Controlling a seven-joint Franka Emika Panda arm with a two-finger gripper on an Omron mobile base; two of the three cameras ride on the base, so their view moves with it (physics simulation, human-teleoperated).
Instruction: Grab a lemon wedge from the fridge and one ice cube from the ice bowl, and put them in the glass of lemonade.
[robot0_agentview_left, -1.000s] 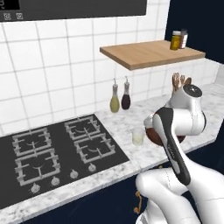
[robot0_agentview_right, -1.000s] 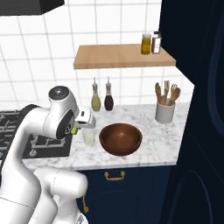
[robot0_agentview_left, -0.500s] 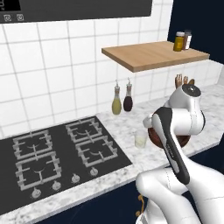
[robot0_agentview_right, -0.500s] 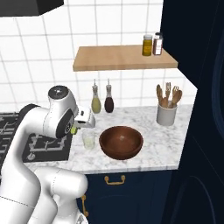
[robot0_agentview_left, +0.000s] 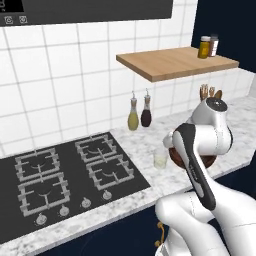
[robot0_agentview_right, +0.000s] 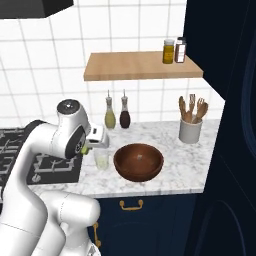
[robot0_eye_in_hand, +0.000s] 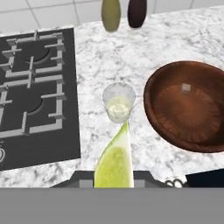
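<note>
The arm (robot0_agentview_left: 200, 150) is glossy white, built of thick rounded segments like swollen tubes. A dark grey band runs lengthwise down one link, and its topmost joint ends in a dark round cap. Below it the base shell (robot0_agentview_right: 55, 220) is a smooth white bulge without visible cables or screws.

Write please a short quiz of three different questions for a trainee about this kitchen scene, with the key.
1. True or false: the gripper is shut on the lemon wedge.
2. What stands between the hob and the ice bowl? A) crock B) glass of lemonade C) bottle
3. Fill in: the shelf holds ___ jars.

Key: 1 true; 2 B; 3 two.
</note>
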